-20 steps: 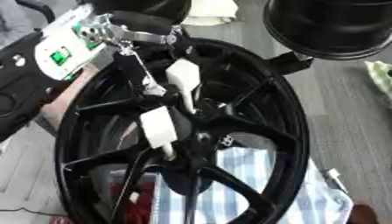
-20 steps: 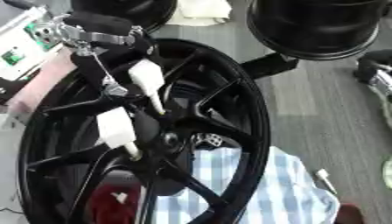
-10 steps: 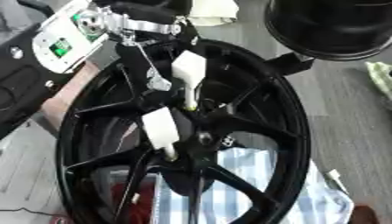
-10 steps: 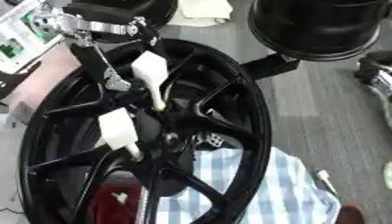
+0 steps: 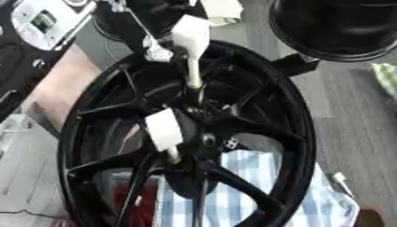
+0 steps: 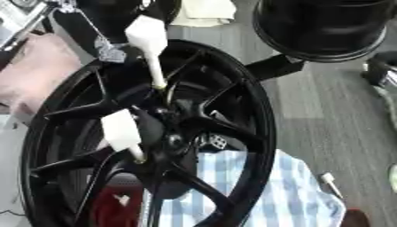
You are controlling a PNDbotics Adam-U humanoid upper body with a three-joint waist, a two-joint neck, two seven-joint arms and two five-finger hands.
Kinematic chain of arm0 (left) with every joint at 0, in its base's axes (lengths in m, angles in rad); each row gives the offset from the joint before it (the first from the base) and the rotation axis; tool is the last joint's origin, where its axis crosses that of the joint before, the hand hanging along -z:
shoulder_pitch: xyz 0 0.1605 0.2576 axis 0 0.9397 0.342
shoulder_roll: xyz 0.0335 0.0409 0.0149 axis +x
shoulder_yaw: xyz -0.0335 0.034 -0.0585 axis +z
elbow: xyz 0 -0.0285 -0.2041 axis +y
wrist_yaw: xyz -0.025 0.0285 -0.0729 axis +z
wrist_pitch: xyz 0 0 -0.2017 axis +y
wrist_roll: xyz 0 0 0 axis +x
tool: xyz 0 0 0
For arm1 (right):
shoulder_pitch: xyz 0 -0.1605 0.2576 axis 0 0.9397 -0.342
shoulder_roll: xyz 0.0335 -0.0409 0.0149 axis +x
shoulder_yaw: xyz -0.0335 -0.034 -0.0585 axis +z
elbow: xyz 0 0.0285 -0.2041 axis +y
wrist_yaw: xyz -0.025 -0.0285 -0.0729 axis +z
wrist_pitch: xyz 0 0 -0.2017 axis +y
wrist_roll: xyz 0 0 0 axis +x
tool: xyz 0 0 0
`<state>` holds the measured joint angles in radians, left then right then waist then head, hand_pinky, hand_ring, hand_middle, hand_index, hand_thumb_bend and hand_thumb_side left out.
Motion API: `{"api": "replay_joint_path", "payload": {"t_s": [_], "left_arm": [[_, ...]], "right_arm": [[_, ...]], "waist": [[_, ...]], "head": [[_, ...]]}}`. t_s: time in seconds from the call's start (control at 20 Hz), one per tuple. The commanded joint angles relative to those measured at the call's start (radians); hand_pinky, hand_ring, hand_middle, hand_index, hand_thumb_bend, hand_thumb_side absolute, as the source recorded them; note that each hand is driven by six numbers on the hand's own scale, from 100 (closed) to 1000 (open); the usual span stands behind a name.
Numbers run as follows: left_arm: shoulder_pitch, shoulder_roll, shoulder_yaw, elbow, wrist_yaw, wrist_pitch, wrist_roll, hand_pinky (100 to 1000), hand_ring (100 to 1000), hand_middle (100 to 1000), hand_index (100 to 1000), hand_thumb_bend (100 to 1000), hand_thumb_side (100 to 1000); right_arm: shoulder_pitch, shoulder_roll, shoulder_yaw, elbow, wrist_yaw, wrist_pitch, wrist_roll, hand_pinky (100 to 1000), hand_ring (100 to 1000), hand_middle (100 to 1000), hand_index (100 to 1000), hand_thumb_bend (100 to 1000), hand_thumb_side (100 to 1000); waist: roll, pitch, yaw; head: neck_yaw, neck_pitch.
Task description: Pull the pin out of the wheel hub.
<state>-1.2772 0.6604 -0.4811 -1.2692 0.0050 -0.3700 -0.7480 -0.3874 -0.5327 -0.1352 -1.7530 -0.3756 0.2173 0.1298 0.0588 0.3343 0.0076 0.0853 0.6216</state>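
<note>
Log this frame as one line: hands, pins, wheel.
left hand: at upper pin | right hand: partly in view | upper pin: tip at hub | lower pin: at hub | wheel: black, over checked cloth

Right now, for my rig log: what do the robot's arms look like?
The left arm shows at the upper left. It is black and seems to carry a white panel with a green mark. Silver fittings and a thin wire run from there toward the wheel. The right arm is only partly in view, at the right edge.
</note>
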Motion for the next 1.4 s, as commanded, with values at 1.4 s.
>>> {"api": "replay_joint_path", "payload": {"t_s": [1.4], "left_arm": [[0.315, 0.405, 0.563, 0.188, 0.197, -0.109, -0.147, 642, 515, 312, 398, 100, 289]], "right_arm": [[0.011, -0.026, -0.031, -0.013, 0.000, -0.010, -0.028, 874, 732, 726, 705, 328, 252]], "waist": [[-0.014, -0.033, 0.074]], "head": [[-0.078, 0.016]]}}
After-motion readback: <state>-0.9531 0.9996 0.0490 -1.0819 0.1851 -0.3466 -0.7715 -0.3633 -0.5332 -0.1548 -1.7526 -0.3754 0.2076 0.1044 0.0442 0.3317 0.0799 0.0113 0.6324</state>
